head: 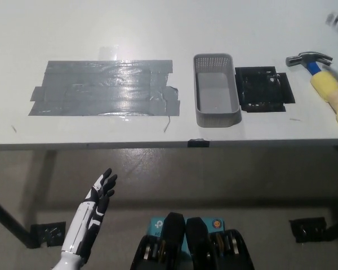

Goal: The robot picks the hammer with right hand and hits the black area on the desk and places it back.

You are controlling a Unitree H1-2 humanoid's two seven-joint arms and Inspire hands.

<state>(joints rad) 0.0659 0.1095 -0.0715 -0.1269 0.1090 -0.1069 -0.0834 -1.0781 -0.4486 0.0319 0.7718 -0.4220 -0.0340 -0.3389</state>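
The hammer (325,84) lies flat on the white desk (158,34) near its right edge, steel head toward the far side, yellow grip toward the near edge, just right of the black area (264,90). Nothing touches it. A grey basket (216,114) sits left of the black area; a grey tape patch (104,87) lies further left. The white left hand (103,188) hangs below the desk edge, fingers spread, holding nothing. The right hand is raised high and empty; how far its fingers are open cannot be told.

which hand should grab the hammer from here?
Right. The hammer lies at the desk's far right, on the right arm's side. The left hand hangs open below the desk edge, far left of it.
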